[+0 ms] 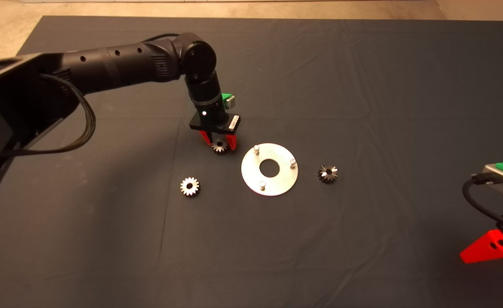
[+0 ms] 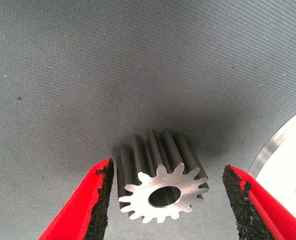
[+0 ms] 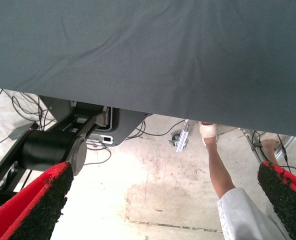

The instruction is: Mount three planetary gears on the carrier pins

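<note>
My left gripper (image 1: 219,143) is lowered over a small silver gear (image 1: 219,147) lying on the mat just left of the round metal disc (image 1: 251,173). In the left wrist view the gripper (image 2: 168,171) is open, with the gear (image 2: 160,186) between the pads; the left pad is close to it and the right pad stands apart. The disc's three pins (image 1: 256,149) are bare. A bright silver gear (image 1: 189,186) lies left of the disc and a darker gear (image 1: 327,173) lies right of it. My right gripper (image 1: 490,250) is parked at the lower right, open.
The disc's rim (image 2: 287,145) shows beside the left gripper's right finger. The right wrist view looks past the mat's edge (image 3: 138,107) at the floor, with a person's leg (image 3: 217,165), cables and a black machine base (image 3: 53,147).
</note>
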